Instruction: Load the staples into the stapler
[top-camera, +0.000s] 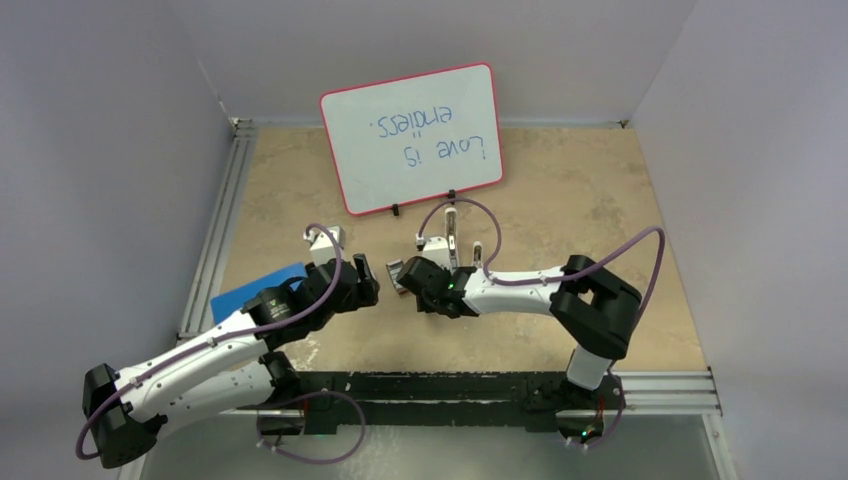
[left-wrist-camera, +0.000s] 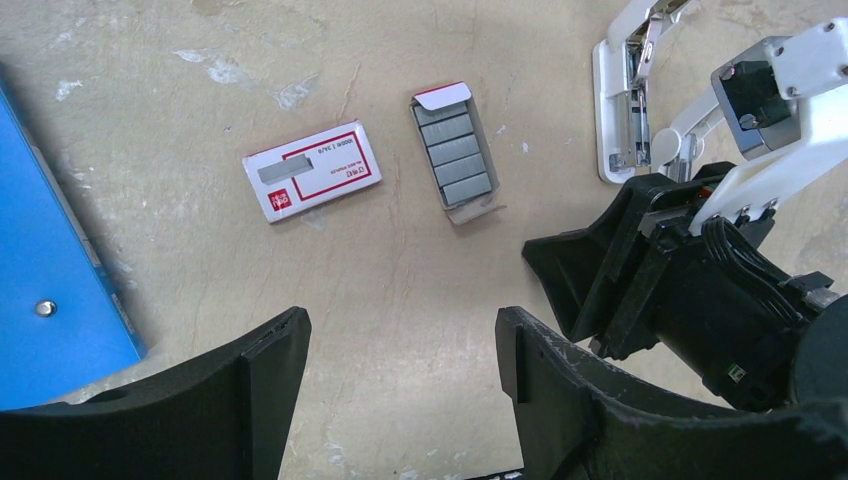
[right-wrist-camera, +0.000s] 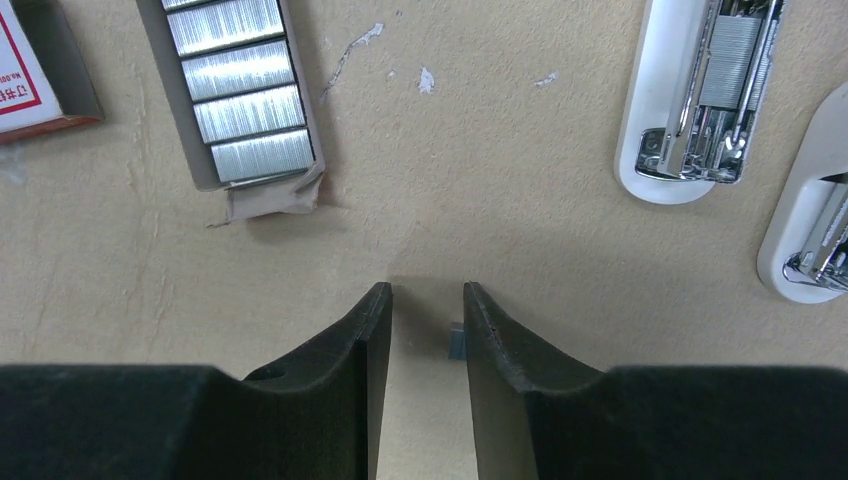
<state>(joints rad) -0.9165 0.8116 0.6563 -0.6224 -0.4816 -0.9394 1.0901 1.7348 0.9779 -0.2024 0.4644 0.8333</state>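
Note:
The staples (right-wrist-camera: 240, 95) lie as several silvery strips in a grey tray, upper left in the right wrist view and mid-frame in the left wrist view (left-wrist-camera: 455, 150). The red and white box (left-wrist-camera: 312, 172) lies left of the tray. The white stapler (right-wrist-camera: 700, 95) lies open with its metal channel showing, and also shows in the top view (top-camera: 452, 235). My right gripper (right-wrist-camera: 427, 300) hovers low over the table between tray and stapler, jaws narrowly apart. A small grey staple piece (right-wrist-camera: 456, 342) sits against the right finger's inner face. My left gripper (left-wrist-camera: 400, 330) is wide open and empty, near the box.
A second white part with metal (right-wrist-camera: 810, 240) lies right of the stapler. A blue folder (left-wrist-camera: 50, 260) lies to the left. A whiteboard (top-camera: 410, 135) stands at the back. The two grippers (top-camera: 388, 282) are clearly apart, the left one higher.

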